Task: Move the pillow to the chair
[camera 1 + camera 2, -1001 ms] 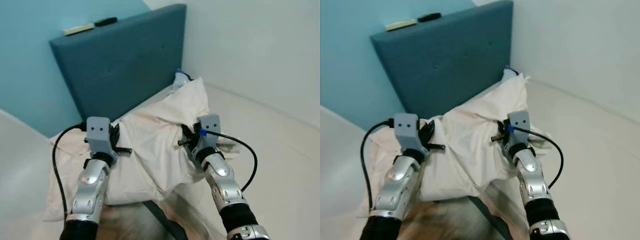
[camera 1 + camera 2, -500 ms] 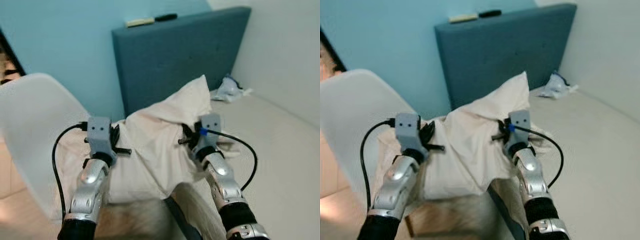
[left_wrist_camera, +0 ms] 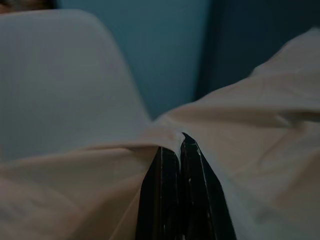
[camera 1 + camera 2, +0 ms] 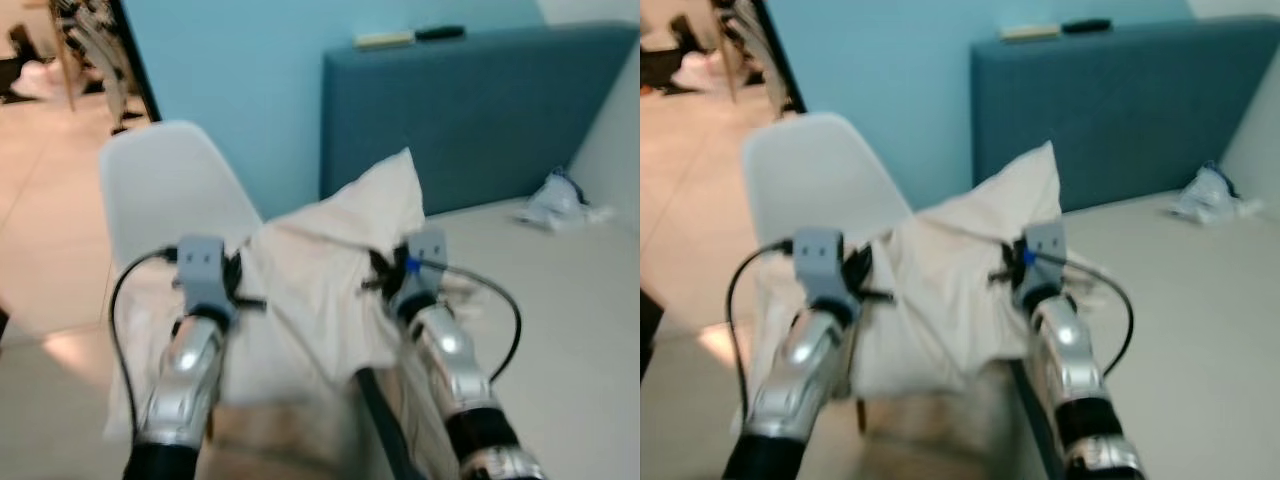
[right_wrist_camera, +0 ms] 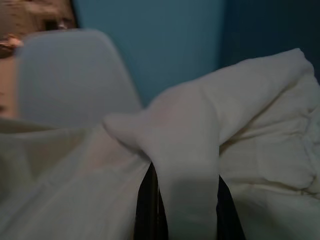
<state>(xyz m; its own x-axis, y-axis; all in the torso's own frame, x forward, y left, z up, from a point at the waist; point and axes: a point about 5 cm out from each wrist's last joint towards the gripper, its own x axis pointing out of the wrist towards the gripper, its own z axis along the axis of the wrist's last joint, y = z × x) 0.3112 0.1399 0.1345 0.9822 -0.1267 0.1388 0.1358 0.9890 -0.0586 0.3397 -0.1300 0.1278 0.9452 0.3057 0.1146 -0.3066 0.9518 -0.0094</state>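
A cream pillow hangs in front of me, held up by both arms. My left gripper is shut on its left side; in the left wrist view the black fingers pinch a fold of the fabric. My right gripper is shut on the right side, where a thick fold of pillow sits between its fingers. The white plastic chair stands just behind the pillow's left half, its backrest upright against the light blue wall.
A dark blue headboard with two small items on top stands to the right. The pale bed lies beside it, with a crumpled white and blue thing on it. Tiled floor opens to the left.
The whole view has swung left, so the chair now stands in full view behind the pillow and the headboard sits further right. Both grippers still hold the pillow as before.
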